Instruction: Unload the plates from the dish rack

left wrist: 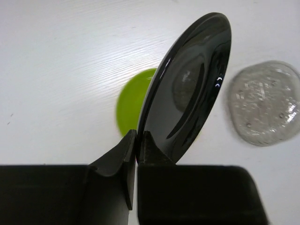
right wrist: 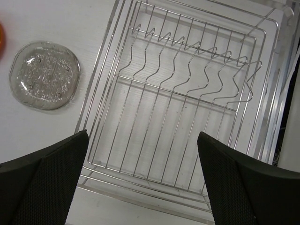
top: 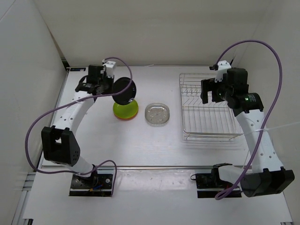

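The left end effector [left wrist: 136, 149] pinches the black plate [left wrist: 187, 89] by its rim, tilted above the green plate [left wrist: 131, 105] on the desk [top: 154, 150]. The clear plate [top: 157, 114] lies beside it. Above the dish rack [top: 181, 105], the right end effector [right wrist: 142, 140] hangs spread.

Bright, even light fell from overhead on the white tabletop [top: 154, 145], leaving only faint, soft shadows. In the left wrist view the black plate [left wrist: 187, 89] showed glossy reflections, and the left tool [left wrist: 137, 140] stood dark and slightly blurred up close.
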Robot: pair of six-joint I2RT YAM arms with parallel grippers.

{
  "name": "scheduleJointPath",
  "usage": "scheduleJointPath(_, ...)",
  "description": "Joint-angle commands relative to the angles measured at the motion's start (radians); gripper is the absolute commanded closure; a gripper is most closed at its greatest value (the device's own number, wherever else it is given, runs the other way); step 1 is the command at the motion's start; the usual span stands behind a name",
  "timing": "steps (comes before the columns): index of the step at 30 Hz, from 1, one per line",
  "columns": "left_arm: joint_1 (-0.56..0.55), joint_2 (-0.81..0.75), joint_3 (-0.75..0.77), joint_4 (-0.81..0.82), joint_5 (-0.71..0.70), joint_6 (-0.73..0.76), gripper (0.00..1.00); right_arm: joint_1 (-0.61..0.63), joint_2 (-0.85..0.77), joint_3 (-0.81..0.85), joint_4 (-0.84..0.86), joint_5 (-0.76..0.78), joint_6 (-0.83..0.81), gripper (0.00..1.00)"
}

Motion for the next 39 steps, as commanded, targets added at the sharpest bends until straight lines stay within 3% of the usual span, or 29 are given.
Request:
scheduleJointPath(1,0.085,-0.054,-0.029,0.070,0.126,-0.018,0.89,0.000,-0.029,0.016,0.055,0.047,0.002,0.00)
scheduleJointPath(7,0.202,0.070,-0.039,0.079,0.287,-0.048,0.89,0.000,0.012,0.034,0.033,0.028,0.002,0.00)
scheduleJointPath(15,0.262,0.185,0.016,0.056,0.418,-0.090,0.89,0.000,0.003,0.043,0.024,0.009,0.002,0.00)
scheduleJointPath(39,0.262,0.345,0.024,0.025,0.447,-0.100,0.88,0.000,-0.006,0.034,0.024,-0.021,-0.007,0.00)
